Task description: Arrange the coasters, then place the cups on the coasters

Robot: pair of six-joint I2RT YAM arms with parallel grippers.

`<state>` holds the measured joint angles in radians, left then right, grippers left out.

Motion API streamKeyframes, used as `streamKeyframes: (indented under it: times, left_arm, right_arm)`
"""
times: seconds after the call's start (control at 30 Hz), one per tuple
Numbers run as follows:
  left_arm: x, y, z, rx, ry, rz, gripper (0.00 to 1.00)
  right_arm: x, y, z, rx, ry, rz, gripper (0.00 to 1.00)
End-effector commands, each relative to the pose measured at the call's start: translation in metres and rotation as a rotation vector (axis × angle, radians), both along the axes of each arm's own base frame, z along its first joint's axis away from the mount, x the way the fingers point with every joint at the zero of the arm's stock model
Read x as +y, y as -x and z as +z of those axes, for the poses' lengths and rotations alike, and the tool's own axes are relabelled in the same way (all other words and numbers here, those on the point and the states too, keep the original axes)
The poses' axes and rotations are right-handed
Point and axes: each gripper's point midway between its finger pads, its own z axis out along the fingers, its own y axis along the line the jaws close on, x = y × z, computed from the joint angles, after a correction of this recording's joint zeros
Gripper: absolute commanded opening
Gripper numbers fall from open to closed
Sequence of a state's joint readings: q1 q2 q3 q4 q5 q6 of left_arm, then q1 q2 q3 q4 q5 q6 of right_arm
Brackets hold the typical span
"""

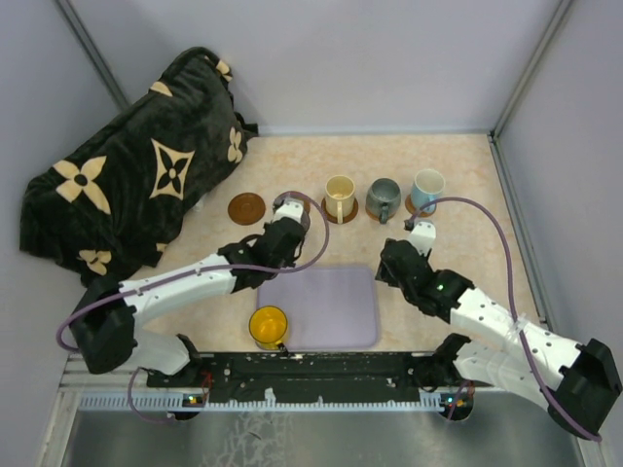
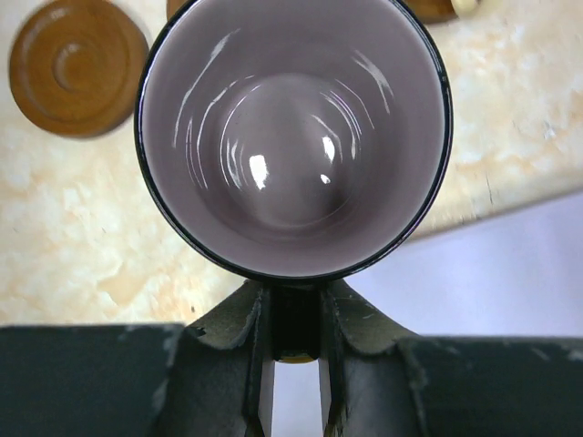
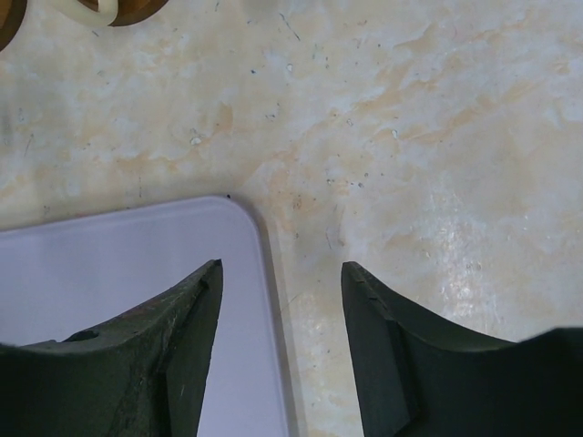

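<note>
Three cups sit on coasters in the back row: cream cup (image 1: 340, 196), grey-green cup (image 1: 383, 198), white-blue cup (image 1: 426, 189). Your left gripper (image 2: 296, 314) is clamped on the handle of the purple cup (image 2: 291, 137), just right of the bare coaster (image 2: 77, 66); can't tell if it's seated. Right gripper (image 3: 281, 291) is empty, jaws apart over the tray (image 3: 109, 264) corner. The yellow cup (image 1: 268, 326) on the tray remains to be placed.

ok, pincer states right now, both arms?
Left pincer: closed on the handle of the purple cup.
Right pincer: open, holding nothing.
</note>
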<state>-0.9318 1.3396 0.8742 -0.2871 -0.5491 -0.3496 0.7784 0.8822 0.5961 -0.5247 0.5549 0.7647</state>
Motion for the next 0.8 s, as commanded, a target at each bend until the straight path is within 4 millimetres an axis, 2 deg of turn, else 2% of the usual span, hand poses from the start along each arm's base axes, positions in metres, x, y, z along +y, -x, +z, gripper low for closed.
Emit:
streamKeyframes:
  times: [0.0, 0.17, 0.27, 0.37, 0.6, 0.77]
  left_arm:
    - [-0.012, -0.055, 0.048, -0.176, 0.002, 0.081, 0.00]
    - [-0.017, -0.093, 0.040, -0.146, 0.020, 0.093, 0.00]
    - [-0.010, -0.112, 0.030, -0.103, 0.060, 0.113, 0.00]
    - [-0.004, -0.127, 0.028, -0.098, 0.095, 0.128, 0.00]
    - [-0.005, -0.152, 0.020, -0.075, 0.124, 0.134, 0.00]
    - [-0.015, -0.162, 0.018, -0.076, 0.160, 0.120, 0.00]
  right_arm:
    - [0.008, -0.003, 0.003, -0.015, -0.044, -0.014, 0.55]
    - [0.001, 0.002, 0.000, -0.003, -0.047, -0.040, 0.54]
    - [-0.005, 0.006, 0.000, -0.001, -0.040, -0.055, 0.54]
    - [-0.012, 0.009, 0.000, -0.008, -0.030, -0.069, 0.55]
    - [-0.015, 0.008, 0.004, -0.015, -0.020, -0.078, 0.55]
    - [-0.012, 0.006, 0.004, -0.012, -0.016, -0.074, 0.56]
